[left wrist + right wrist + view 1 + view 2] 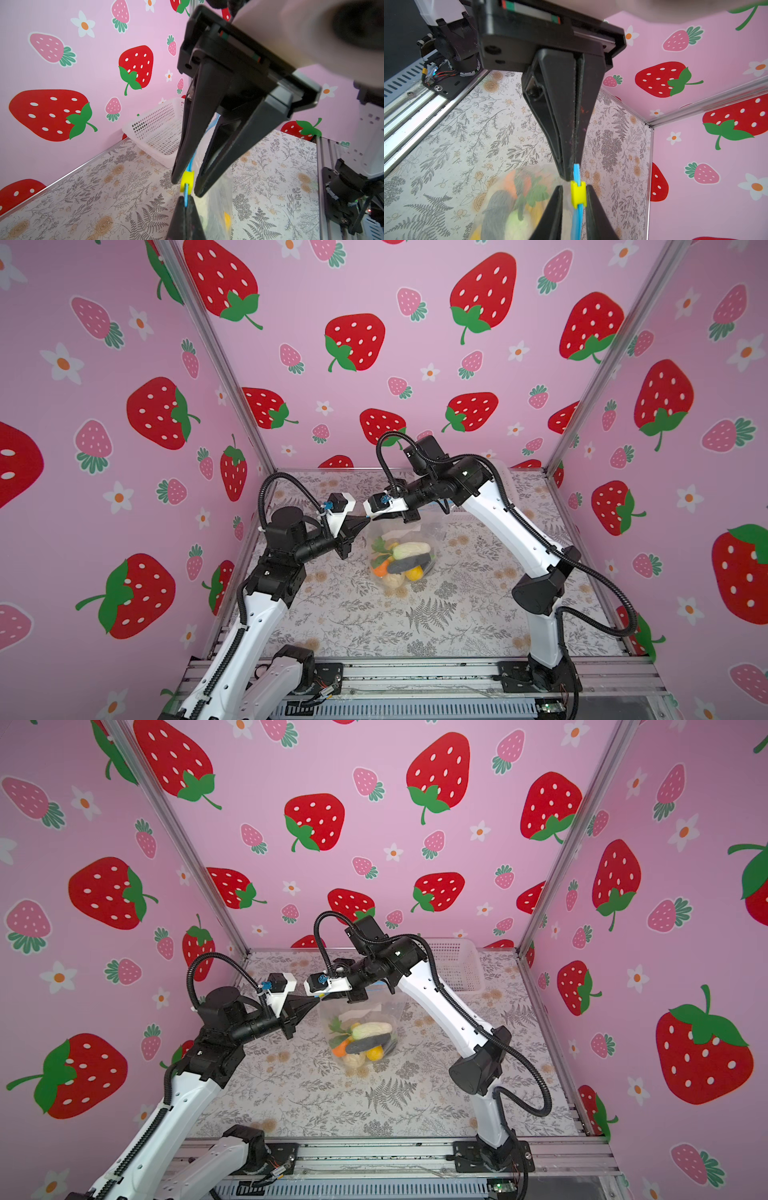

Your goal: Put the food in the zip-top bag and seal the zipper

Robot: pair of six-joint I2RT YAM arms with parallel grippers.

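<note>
listener: what is nearest the camera?

operator: along the bottom of both top views i see the metal rail that my two arms are mounted on. above it lies the floral table mat.

listener: and the bag?

operator: the zip-top bag is at the centre of the frame, clear and crinkly. the food is heaped inside it: a cream piece, a dark grey one, orange, yellow and green leaves.

listener: what are the grippers doing?

operator: they meet at the bag's upper edge, just below centre. my left gripper is pressed together, pinching the blue zipper just beside its yellow slider. my right gripper is slightly spread, with one finger on each side of the slider. the right wrist view shows a thin gap on one side.

listener: anything farther back?

operator: a white perforated basket sits at the upper right of the mat, against the pink strawberry wall.
</note>
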